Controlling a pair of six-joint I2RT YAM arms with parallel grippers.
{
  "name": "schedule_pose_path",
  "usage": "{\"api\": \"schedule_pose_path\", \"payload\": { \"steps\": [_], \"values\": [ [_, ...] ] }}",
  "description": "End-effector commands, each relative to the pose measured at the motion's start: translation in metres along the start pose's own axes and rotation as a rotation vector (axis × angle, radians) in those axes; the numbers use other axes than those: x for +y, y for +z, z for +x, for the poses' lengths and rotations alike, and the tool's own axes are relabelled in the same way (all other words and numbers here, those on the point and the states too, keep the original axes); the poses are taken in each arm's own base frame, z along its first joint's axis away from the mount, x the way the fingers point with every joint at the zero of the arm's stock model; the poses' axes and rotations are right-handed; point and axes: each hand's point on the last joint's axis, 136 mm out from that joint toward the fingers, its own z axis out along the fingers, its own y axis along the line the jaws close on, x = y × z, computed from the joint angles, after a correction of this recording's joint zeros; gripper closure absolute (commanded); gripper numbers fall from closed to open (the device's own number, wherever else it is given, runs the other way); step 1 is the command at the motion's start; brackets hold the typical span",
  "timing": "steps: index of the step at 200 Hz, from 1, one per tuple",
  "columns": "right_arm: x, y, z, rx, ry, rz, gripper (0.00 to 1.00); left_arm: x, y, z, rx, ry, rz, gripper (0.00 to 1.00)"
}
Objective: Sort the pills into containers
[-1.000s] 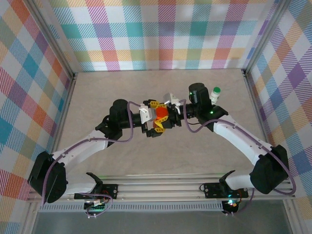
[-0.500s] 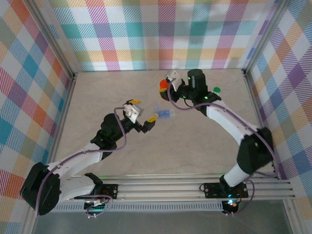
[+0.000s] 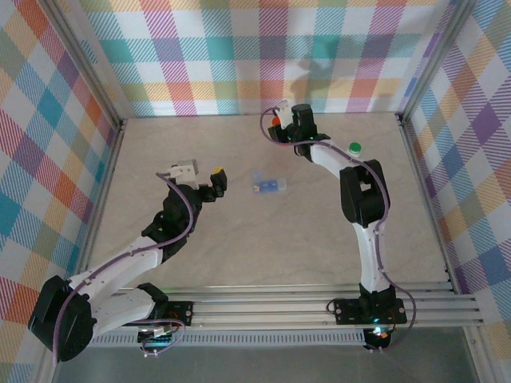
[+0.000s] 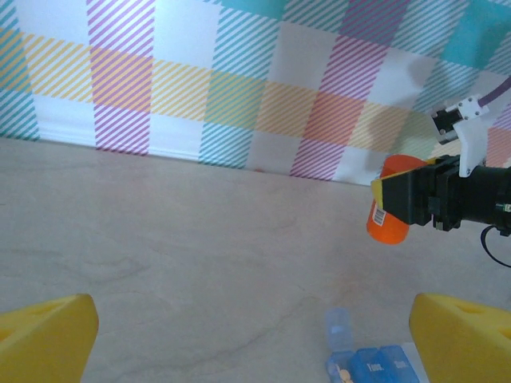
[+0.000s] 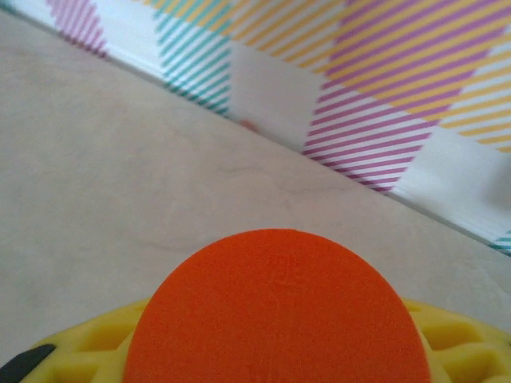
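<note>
**Beige counter [image 3: 239, 247], plaid walls [image 3: 239, 56], orange bottle [image 4: 388, 230] gripped**

Pale stone-look surface, faintly veined, boxed in on three sides by pastel plaid; metal rail [image 3: 263, 306] along near edge. Faint shadow [image 3: 307, 80] on back wall. Left end effector [image 3: 217, 180] wide open and empty, over counter left of centre. Right end effector [image 3: 278, 124] clamped on orange bottle close to back wall. Blue box [image 3: 270, 186] flat mid-counter, one small lid raised. Green-capped bottle [image 3: 354, 148] further right, just beside right arm [image 3: 363, 199].
</note>
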Motion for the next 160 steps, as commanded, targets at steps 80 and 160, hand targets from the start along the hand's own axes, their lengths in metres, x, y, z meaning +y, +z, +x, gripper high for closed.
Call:
{"api": "schedule_pose_path", "payload": {
  "steps": [80,160],
  "values": [
    [-0.079,0.050,0.014,0.015,0.149,0.116,0.71,-0.002,0.016,0.016,0.058,-0.023,0.007,0.00],
    [-0.093,0.049,0.037,0.066,0.133,0.065,0.38,-0.004,0.021,0.023,0.080,-0.014,0.012,0.00]
  ]
}}
